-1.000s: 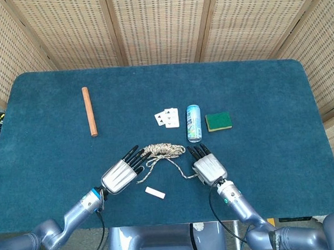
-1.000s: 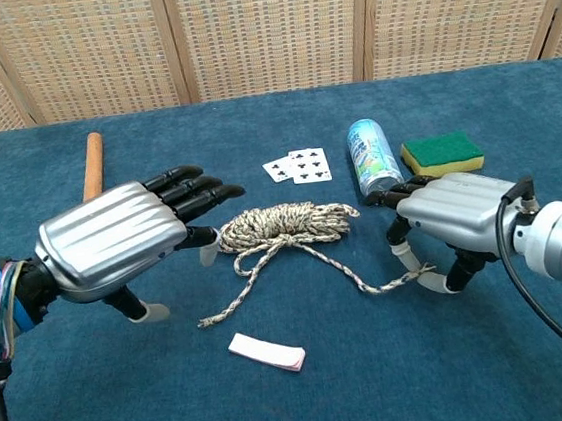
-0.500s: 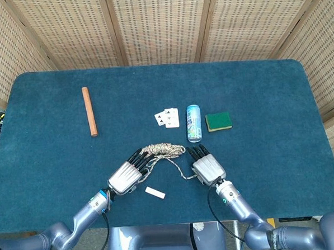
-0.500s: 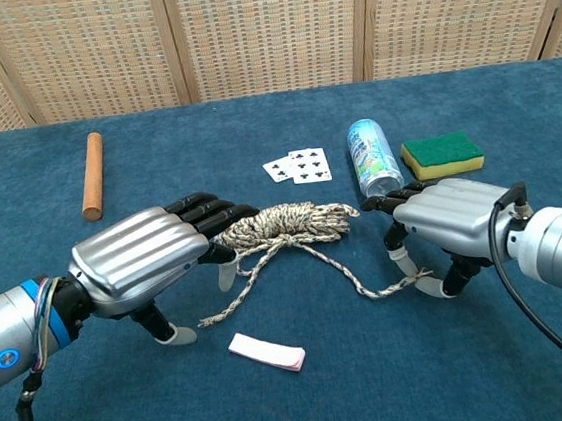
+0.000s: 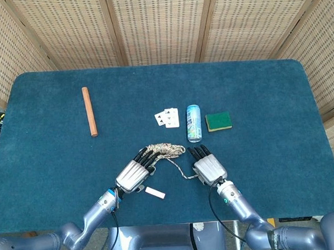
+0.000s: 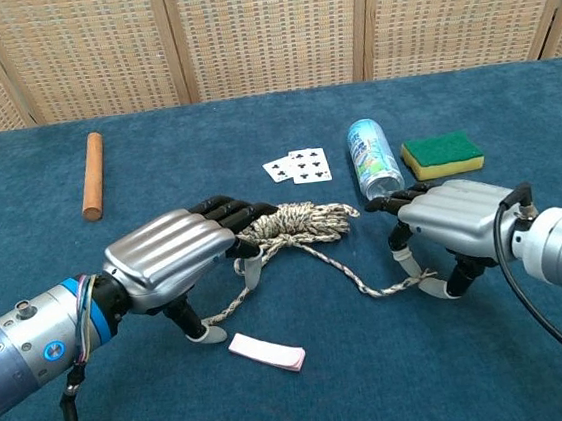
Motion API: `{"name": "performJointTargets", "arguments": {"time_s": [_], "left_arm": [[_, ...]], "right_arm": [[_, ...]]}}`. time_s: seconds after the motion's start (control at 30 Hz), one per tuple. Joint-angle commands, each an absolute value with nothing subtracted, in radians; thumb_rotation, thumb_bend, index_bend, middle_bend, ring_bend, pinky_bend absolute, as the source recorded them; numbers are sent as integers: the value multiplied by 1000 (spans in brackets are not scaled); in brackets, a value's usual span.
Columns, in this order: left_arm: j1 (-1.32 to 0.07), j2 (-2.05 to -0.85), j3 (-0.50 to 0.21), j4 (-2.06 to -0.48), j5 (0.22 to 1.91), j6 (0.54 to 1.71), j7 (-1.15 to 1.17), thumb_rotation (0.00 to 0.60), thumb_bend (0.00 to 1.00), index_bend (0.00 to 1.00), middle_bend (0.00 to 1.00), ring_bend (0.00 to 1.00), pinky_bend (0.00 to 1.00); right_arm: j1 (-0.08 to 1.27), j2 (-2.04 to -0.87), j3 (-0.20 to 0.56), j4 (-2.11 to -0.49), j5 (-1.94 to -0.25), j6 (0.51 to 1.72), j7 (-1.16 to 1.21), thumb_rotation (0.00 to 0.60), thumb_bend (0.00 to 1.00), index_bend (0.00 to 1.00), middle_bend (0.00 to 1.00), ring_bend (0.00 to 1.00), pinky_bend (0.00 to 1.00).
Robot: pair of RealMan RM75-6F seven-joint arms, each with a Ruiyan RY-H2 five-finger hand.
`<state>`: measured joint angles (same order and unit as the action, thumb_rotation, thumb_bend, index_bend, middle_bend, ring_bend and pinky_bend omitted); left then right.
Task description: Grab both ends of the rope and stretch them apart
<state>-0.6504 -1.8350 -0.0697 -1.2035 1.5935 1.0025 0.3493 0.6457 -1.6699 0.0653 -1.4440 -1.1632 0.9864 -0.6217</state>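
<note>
Left hand [image 6: 171, 267] over one loose rope tail, right hand [image 6: 453, 224] at the other tail's tip

Both hands hang palm-down with fingers somewhat spread; neither plainly grips anything, though whether the right hand's thumb and finger pinch the strand beneath it I cannot tell. The rope [image 6: 293, 224] lies between them on the desk [image 6: 302, 409]: its coiled bundle is just ahead of the left hand's fingertips, with one tail running under that hand and the other reaching the right hand. It looks light, soft and limp, so the coil will likely drag. Best hold seems a firm pinch close to each frayed tip, since braid may slip
</note>
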Motion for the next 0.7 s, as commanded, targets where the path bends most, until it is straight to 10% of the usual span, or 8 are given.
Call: {"name": "performJointTargets", "arguments": {"time_s": [0.03,0.7], "left_arm": [[-656,-1841,-72,-1197,1581,998,359,600,114,465,0,0,0],[-673,-1821,-109,-1110,1484,996,315,600,114,466,0,0,0]], "right_arm": [[645,-1668,65,-1442,-1163,986,-618,600,492,658,0,0,0],[644,-1680,58,-1423,-1171,982,-597,600,492,660,0,0,0]]}}
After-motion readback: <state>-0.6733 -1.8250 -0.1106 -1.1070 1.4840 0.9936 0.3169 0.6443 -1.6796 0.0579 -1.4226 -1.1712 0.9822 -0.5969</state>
